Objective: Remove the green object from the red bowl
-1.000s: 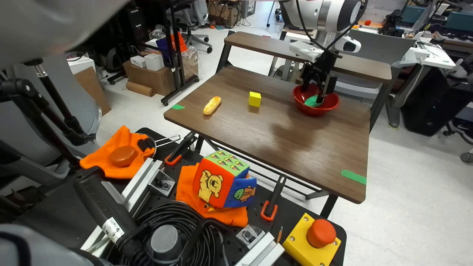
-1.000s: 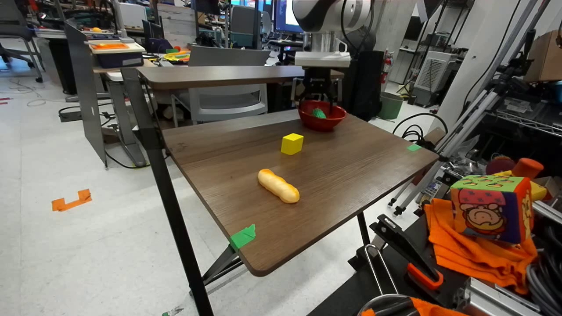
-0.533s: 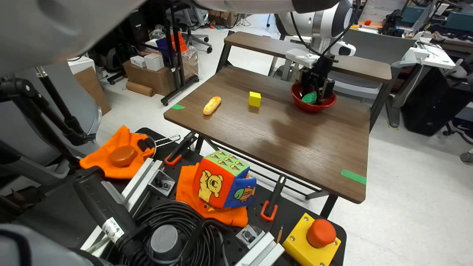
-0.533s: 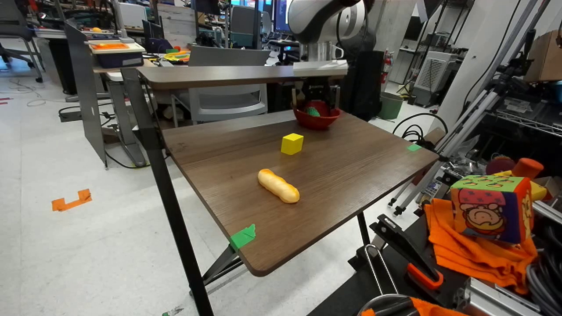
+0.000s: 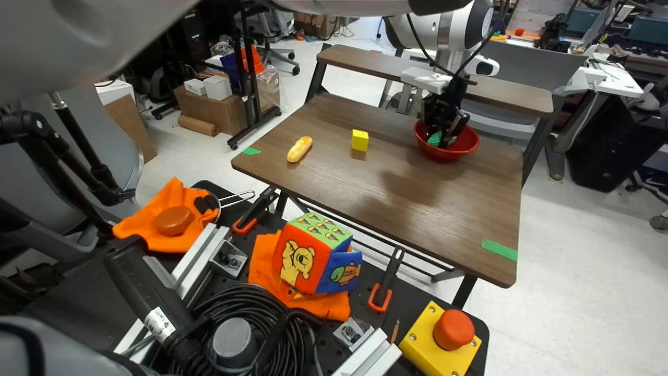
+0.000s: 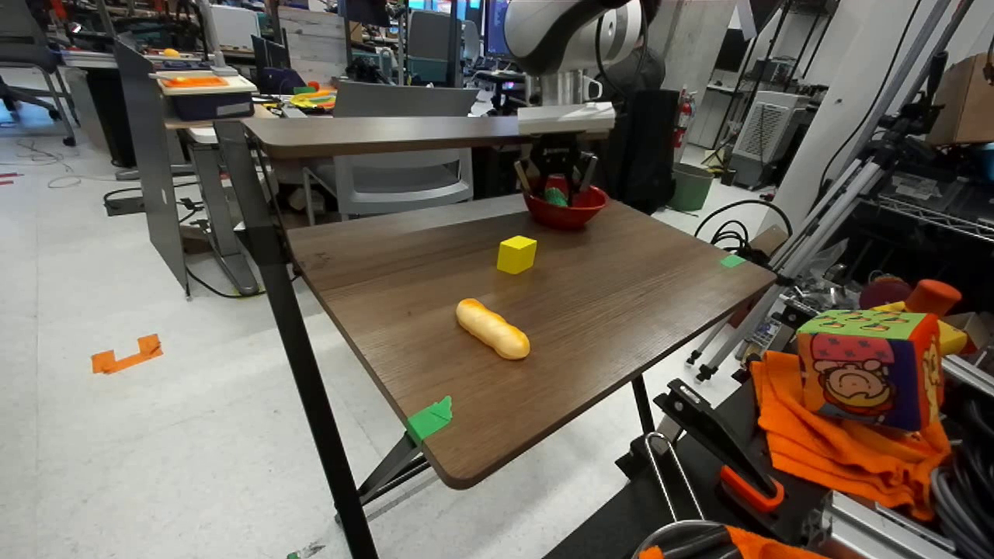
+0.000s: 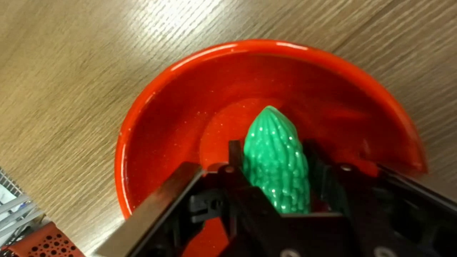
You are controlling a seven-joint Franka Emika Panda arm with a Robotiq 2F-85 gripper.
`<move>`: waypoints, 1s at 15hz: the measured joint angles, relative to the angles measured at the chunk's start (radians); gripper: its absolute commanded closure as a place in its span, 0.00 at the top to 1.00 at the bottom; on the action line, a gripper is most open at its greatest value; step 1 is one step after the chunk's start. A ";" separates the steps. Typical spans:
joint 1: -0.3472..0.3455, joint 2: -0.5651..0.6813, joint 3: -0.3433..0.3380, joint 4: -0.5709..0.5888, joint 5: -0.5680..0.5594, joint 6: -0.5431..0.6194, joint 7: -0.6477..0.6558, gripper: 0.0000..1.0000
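In the wrist view the green object [image 7: 276, 160] is bumpy, oval and tapered at its far end. It lies in the glossy red bowl [image 7: 250, 46], and the bowl's near side is covered by the gripper. A black finger rests against each flank of the green object, so my gripper [image 7: 275, 154] is shut on it. In both exterior views the gripper [image 5: 437, 132] reaches down into the red bowl [image 5: 446, 155], which stands on the table. Only part of the green object [image 6: 554, 197] shows there between the fingers. Its lower end is hidden by the bowl's rim.
A yellow cube [image 6: 516, 255] and a bread-like roll [image 6: 493, 329] lie on the brown table [image 5: 417, 209]. Behind the bowl runs a raised shelf [image 5: 365, 58]. Green tape [image 5: 499, 249] marks the table's edge. A cluttered black bench with a soft cube [image 5: 315, 253] stands beside it.
The jaws have come together on the green object. The arm has lowered a little; the bowl has shifted a little on the table. Cube and roll have stayed put.
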 measured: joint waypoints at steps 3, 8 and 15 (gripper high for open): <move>0.008 -0.046 0.010 -0.042 0.000 0.011 -0.083 0.21; 0.073 -0.233 0.016 -0.240 -0.036 0.137 -0.192 0.21; 0.186 -0.485 0.046 -0.580 -0.120 0.169 -0.271 0.21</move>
